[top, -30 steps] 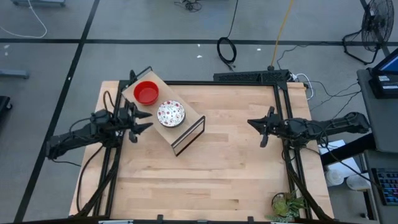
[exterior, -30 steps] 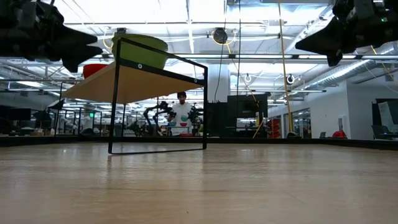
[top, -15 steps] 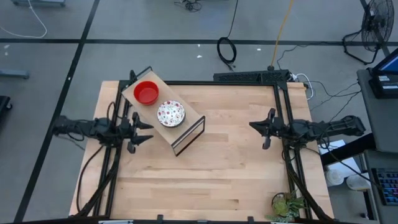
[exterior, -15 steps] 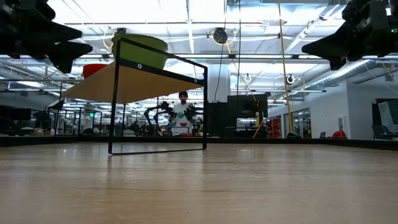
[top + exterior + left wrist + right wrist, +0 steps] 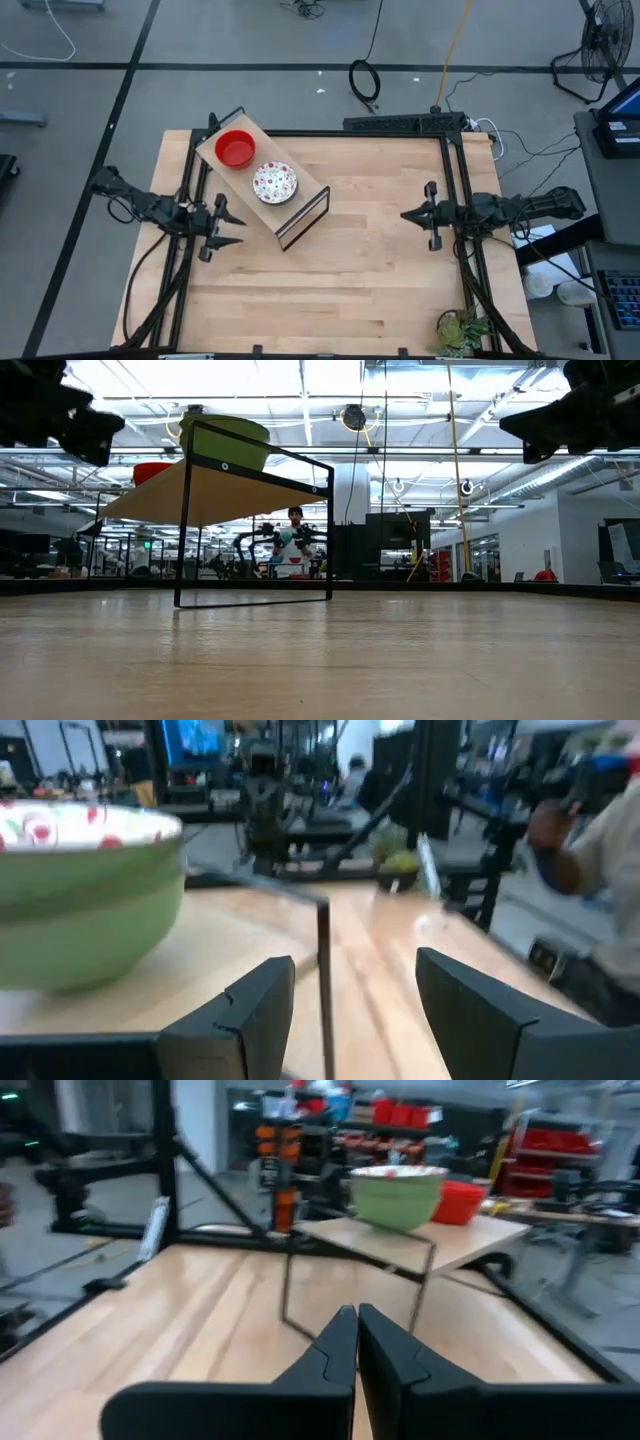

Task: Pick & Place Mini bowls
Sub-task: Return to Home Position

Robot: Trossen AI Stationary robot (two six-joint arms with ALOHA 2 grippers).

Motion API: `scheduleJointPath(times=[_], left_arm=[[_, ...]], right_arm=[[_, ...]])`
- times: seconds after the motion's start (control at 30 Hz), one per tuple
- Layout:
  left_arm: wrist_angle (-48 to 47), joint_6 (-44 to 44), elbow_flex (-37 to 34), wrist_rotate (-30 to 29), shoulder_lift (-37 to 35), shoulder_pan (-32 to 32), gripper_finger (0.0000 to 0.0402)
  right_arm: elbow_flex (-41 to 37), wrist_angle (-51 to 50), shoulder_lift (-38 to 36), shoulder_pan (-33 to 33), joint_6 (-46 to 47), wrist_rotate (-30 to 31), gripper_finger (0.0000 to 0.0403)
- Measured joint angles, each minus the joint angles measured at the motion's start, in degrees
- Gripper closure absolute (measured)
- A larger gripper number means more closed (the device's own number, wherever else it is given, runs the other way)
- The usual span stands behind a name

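Two mini bowls rest by their bases on the wooden top of a black-framed stand (image 5: pixel 303 192) at the table's far left. One is a plain red bowl (image 5: pixel 235 149). The other is a white bowl with red flecks (image 5: pixel 274 182), whose outside shows green in the left wrist view (image 5: pixel 80 910) and right wrist view (image 5: pixel 397 1196). My left gripper (image 5: pixel 234 228) hovers open and level just on the near side of the stand's left part, holding nothing (image 5: pixel 350 1005). My right gripper (image 5: pixel 403 214) hangs shut over the table's right side, pointing toward the stand (image 5: pixel 357 1342).
Bare wooden table (image 5: pixel 360 270) stretches between the arms and toward the near edge. A small plant (image 5: pixel 460 330) stands at the near right corner. A person (image 5: pixel 292 545) stands in the room far behind the table, and a sleeve (image 5: pixel 600 840) shows beyond the table in the left wrist view.
My left gripper has swung away from the stand toward the table's near edge, staying open and turning to point slightly nearward. My right gripper has sunk a little and rolled, staying shut. The bowls have not moved.
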Motion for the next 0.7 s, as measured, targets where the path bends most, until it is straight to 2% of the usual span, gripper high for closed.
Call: scheduleJointPath(times=[0.2,0.3,0.4,0.7], left_arm=[[3.72,-0.07,-0.52,7.22,-0.03,0.00,0.0188],[4.96,-1.68,-3.48,7.38,-0.09,0.04,0.0188],[5.50,-4.49,-3.28,6.94,1.03,0.10,0.0188],[5.26,-4.01,-3.28,7.02,1.32,0.09,0.0188]], right_arm=[[-1.37,2.58,-0.04,0.00,0.44,1.99,0.0403],[-2.04,3.15,-0.06,0.00,-0.02,2.05,0.0403],[-2.15,3.53,-0.06,0.00,-0.62,2.06,0.0403],[-2.15,3.52,-0.01,0.00,-0.44,2.06,0.0403]])
